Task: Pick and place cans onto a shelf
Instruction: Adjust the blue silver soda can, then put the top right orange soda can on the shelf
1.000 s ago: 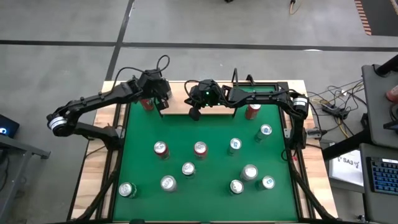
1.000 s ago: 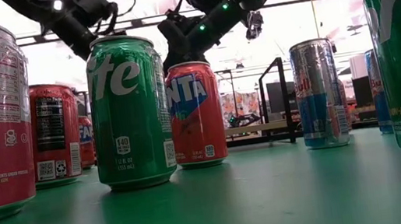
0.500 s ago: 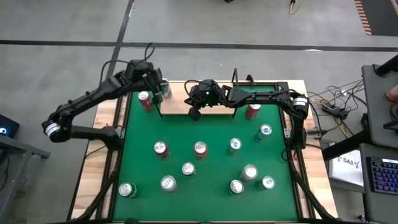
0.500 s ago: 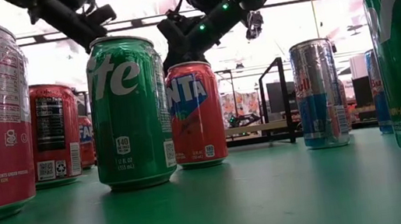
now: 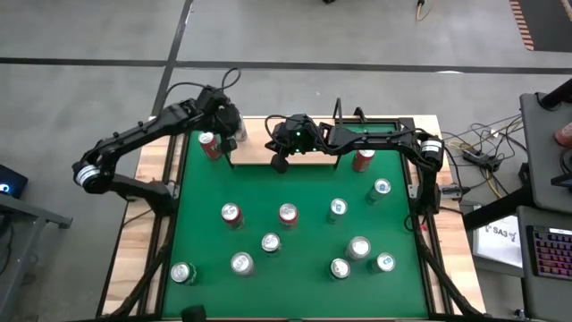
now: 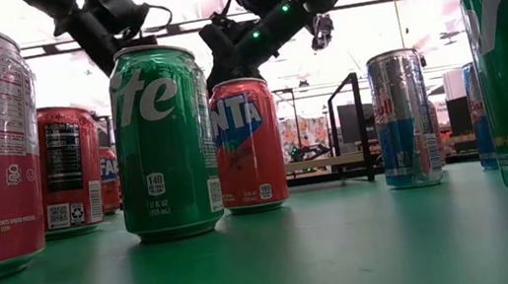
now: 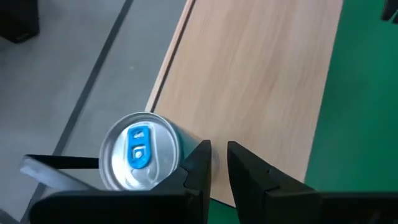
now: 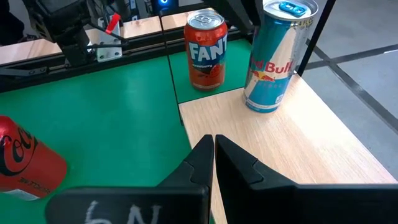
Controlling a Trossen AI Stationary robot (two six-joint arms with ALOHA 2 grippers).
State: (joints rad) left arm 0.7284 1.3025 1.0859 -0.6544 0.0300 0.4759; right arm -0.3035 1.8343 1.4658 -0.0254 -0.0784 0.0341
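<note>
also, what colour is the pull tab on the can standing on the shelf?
Blue, on the can; left wrist view shows it best.

A robotics lab or test workshop: two dark robot arms (image 5: 143,139) mounted over a green-topped, wood-edged table (image 5: 295,268) on a bare grey concrete floor (image 5: 295,36), with loose cables (image 5: 478,148) trailing to a side desk holding a keyboard (image 5: 547,246) and papers (image 5: 502,234), under bright ceiling lights.

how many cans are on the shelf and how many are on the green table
cans on the shelf: 1, the blue-and-silver can
cans on the green table: 12, such as the red-topped can
total: 13 cans
</note>
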